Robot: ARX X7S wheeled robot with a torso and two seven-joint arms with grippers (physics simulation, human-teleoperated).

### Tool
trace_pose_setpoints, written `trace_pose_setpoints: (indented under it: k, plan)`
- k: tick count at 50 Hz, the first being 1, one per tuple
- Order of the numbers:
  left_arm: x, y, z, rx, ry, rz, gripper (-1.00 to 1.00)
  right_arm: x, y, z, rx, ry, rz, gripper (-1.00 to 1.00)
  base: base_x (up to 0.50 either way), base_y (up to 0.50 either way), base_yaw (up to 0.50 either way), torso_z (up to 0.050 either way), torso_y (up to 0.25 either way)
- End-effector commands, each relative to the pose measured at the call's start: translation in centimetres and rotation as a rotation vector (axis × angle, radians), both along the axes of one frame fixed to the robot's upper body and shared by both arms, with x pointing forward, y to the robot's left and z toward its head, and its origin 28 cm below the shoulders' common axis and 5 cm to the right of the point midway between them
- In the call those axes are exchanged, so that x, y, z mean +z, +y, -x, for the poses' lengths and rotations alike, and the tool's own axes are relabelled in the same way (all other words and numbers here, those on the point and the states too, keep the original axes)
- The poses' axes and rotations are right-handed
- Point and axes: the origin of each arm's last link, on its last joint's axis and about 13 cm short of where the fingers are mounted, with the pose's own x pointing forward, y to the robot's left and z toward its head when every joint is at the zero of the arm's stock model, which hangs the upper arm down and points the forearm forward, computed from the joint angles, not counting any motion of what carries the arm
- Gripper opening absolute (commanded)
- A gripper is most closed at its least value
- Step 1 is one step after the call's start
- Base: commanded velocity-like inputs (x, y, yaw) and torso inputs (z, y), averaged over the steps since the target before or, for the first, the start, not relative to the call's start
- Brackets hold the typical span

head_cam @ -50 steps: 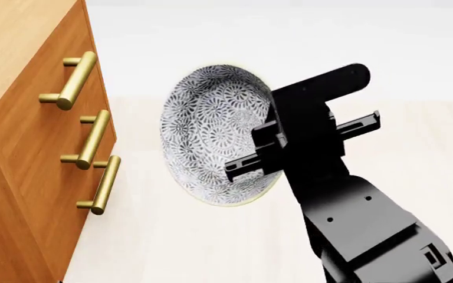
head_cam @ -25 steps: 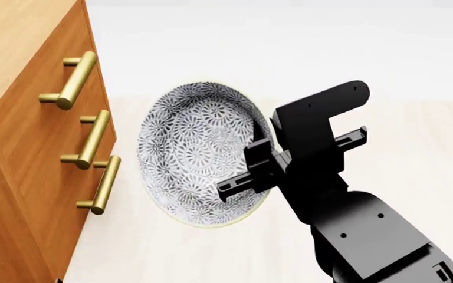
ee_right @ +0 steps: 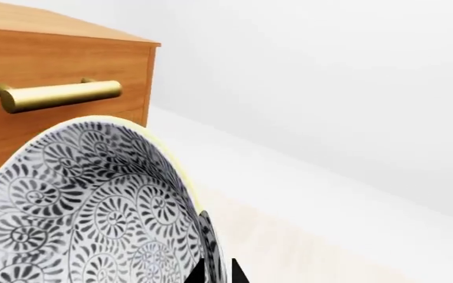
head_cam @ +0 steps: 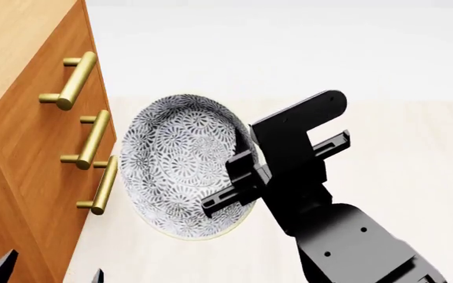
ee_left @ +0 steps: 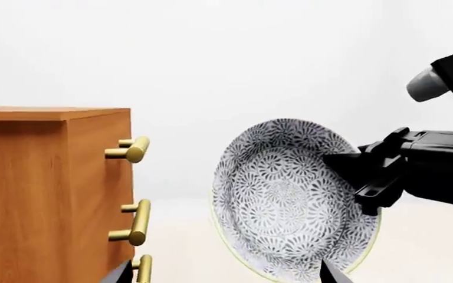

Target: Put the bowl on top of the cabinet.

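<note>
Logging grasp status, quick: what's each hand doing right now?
Left hand: open, empty; only its fingertips show.
Right hand: closed on the patterned bowl's rim.

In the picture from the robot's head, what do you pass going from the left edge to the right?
cabinet → its brass handles → bowl → right hand gripping the bowl's rim.
</note>
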Motion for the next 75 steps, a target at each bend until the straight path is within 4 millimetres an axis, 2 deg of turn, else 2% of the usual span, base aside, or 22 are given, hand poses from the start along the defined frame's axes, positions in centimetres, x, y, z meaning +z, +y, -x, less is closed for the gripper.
trace_pose_setpoints:
  k: [1,15,26,37,47,58,63,69,75]
  plan:
    - [1.5,-1.4,0.0,-0.079,-0.019,-0.047,1.0,0.2,0.3,0.4,0.014,-0.039,0.028,-1.0,0.0,0.0,0.0,0.0,0.0]
    - [2.9,-2.5,-0.5,-0.116,-0.049,-0.068,1.0,0.2,0.4,1.1,0.023,-0.056,0.051,-1.0,0.0,0.0,0.0,0.0,0.001]
    - [3.2,-2.5,-0.9,-0.106,-0.048,-0.075,1.0,0.3,0.3,1.3,0.027,-0.063,0.055,-1.0,0.0,0.0,0.0,0.0,0.001]
    - [3.8,-2.4,-2.3,-0.095,-0.029,-0.105,1.0,0.5,0.2,1.5,0.026,-0.067,0.058,-1.0,0.0,0.0,0.0,0.0,0.0]
    - [3.8,-2.2,-1.9,-0.083,-0.038,-0.092,1.0,0.2,-0.1,1.4,0.019,-0.064,0.056,-1.0,0.0,0.0,0.0,0.0,0.0]
    - [4.1,-2.2,-3.0,-0.107,-0.005,-0.084,1.0,0.3,-0.1,1.5,0.021,-0.066,0.054,-1.0,0.0,0.0,0.0,0.0,0.001]
    - [4.2,-2.2,-4.2,-0.134,0.039,-0.078,1.0,0.4,-0.1,1.7,0.022,-0.07,0.058,-1.0,0.0,0.0,0.0,0.0,0.0]
    - [5.2,-1.8,-5.1,-0.223,0.118,-0.025,1.0,0.6,0.0,2.1,0.034,-0.083,0.057,-1.0,0.0,0.0,0.0,0.0,0.0]
    - [7.2,-1.4,-5.6,-0.202,0.184,0.008,1.0,0.6,0.0,2.1,0.038,-0.086,0.06,-1.0,0.0,0.0,0.0,0.0,0.002]
